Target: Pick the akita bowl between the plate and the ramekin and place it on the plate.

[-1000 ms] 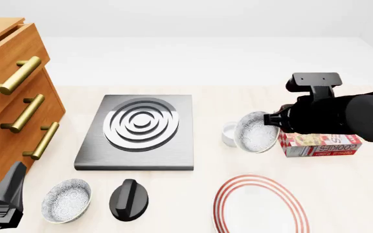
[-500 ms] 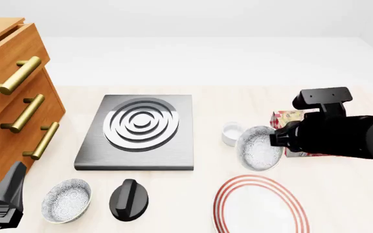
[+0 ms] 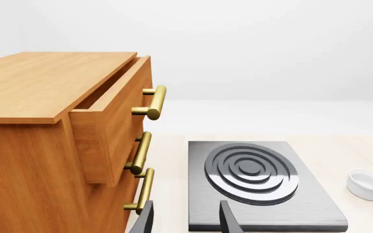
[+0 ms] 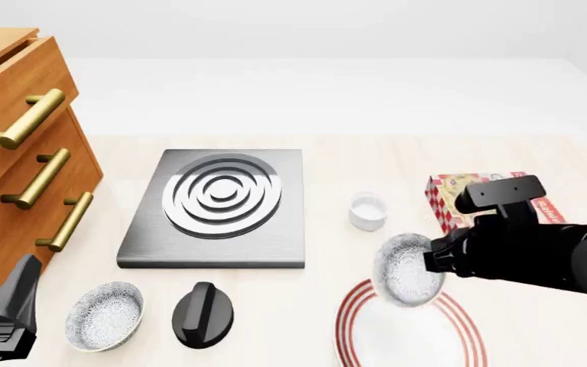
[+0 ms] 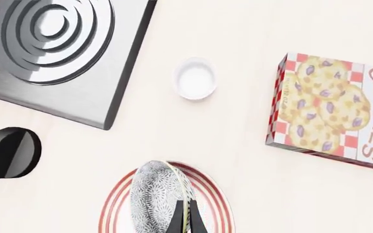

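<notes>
Akita bowl (image 4: 408, 268) rim pinched between right jaws.

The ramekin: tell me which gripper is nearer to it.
Right. The right gripper, holding the akita bowl, hangs just right of and nearer the camera than the ramekin; the left gripper sits far left.

Front view looks down the table; both wrist views share its ramekin (image 4: 367, 211) and hob (image 4: 219, 205).
</notes>
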Robot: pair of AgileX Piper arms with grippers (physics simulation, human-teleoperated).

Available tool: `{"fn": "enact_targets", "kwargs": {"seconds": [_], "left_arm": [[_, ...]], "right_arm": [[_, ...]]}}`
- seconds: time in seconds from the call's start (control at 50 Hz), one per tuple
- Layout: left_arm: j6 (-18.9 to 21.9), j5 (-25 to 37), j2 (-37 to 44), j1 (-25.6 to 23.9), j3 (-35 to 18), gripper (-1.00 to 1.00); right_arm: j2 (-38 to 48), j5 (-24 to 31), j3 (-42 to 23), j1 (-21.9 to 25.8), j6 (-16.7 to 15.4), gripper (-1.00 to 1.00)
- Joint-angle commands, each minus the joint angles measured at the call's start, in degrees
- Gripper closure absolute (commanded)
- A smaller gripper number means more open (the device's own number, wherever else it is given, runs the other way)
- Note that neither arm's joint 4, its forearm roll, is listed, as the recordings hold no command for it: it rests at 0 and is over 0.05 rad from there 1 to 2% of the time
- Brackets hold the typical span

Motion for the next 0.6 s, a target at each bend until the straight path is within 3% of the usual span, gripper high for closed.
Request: {"fn": "enact_targets", "kwargs": {"seconds": [0.02, 0.04, 0.6], "left_arm": [[0.00, 0.00, 0.01, 0.00, 0.00, -1.00], [-0.01, 0.00, -0.01, 0.01, 0.00, -1.00], [0.00, 0.00, 0.00, 0.00, 0.00, -1.00]], "right_arm": [[-0.74, -0.53, 1.67, 0.77, 0.37, 1.00], [-0.07, -0.67, 1.40, 1.80, 1.47, 1.00], [-1.71, -1.01, 4.42, 1.96, 0.62, 1.00]]}}
